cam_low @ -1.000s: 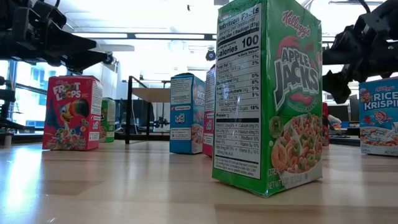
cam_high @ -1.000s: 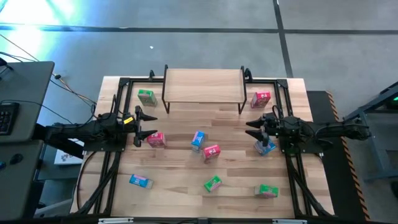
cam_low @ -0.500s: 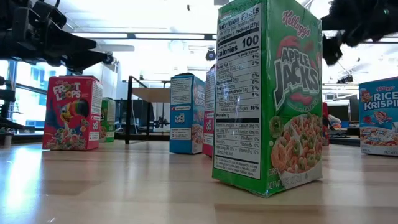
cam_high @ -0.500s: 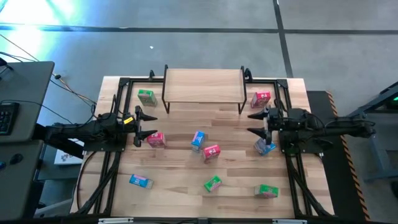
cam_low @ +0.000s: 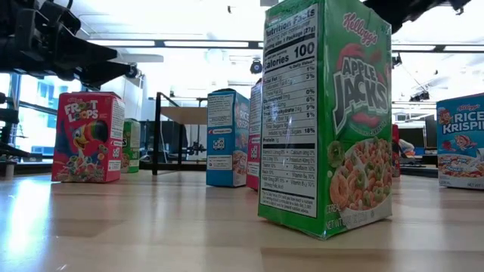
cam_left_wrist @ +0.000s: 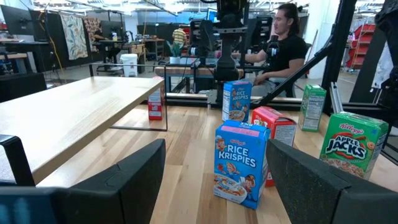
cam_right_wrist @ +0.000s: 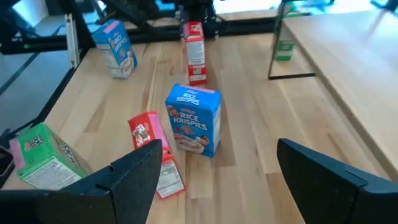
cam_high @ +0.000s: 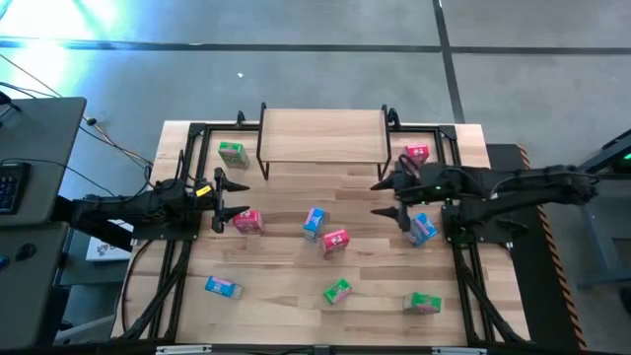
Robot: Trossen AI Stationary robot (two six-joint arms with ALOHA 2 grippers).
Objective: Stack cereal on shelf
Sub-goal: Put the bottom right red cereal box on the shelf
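The shelf (cam_high: 322,136) stands at the table's far middle, its plank top bare. Several cereal boxes stand or lie on the table: green (cam_high: 232,153), pink-red (cam_high: 247,220), blue (cam_high: 314,222), pink-red (cam_high: 335,241), blue (cam_high: 223,287), green (cam_high: 337,291), green (cam_high: 424,302), blue (cam_high: 422,228), pink-red (cam_high: 416,154). My left gripper (cam_high: 219,200) is open and empty, just left of the pink-red box. My right gripper (cam_high: 379,197) is open and empty, raised above the table between the shelf's right leg and the blue box at the right. Its wrist view shows the middle blue box (cam_right_wrist: 193,121) upright ahead.
Black frame rails (cam_high: 455,256) run along the table's left and right sides. The low view has the green Apple Jacks box (cam_low: 327,121) close up. A person (cam_left_wrist: 287,46) sits beyond the table's right side. Bare tabletop (cam_high: 296,187) lies in front of the shelf.
My right gripper has risen, leaving the low view at the top, and has gone toward the table's left, away from the blue box at the right. It stays open. No box has moved.
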